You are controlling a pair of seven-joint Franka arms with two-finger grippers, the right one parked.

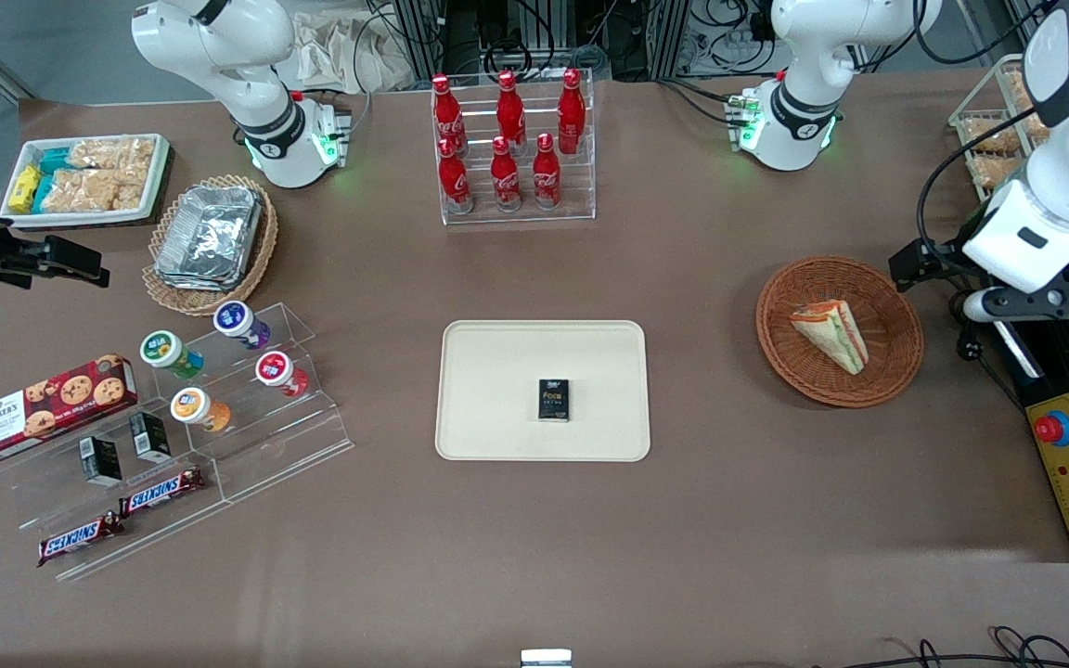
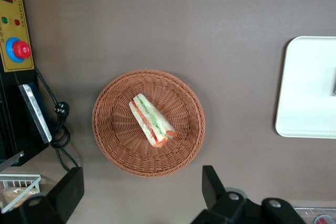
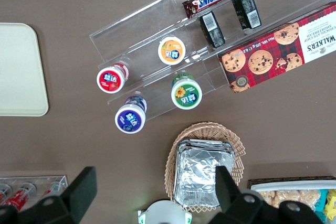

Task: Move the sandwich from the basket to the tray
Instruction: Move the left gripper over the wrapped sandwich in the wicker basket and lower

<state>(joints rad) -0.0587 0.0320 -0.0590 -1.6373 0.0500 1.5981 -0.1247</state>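
At the middle of the front view, slightly below centre, lies the flat cream-beige rectangular plastic tray point(image 1: 497, 371) with rounded corners and a low rim, resting on the brown table point(image 1: 701, 520). A small black box point(image 1: 554, 400) sits on the tray, just below its middle. In the right part of that frame, at mid-height, sits the round, shallow, reddish-brown woven wicker basket point(image 1: 901, 357), well apart from the tray. Inside it lies the small triangular sandwich point(image 1: 831, 335) of pale bread, lying on its side with its red, orange and green cut edge facing up. At the right edge of the frame, beside the basket and raised above the table, hangs the working arm's black two-finger gripper point(image 2: 142, 192). The wrist camera looks straight down on the basket and sandwich; the fingers point(image 2: 212, 182) stand spread wide with nothing between them.
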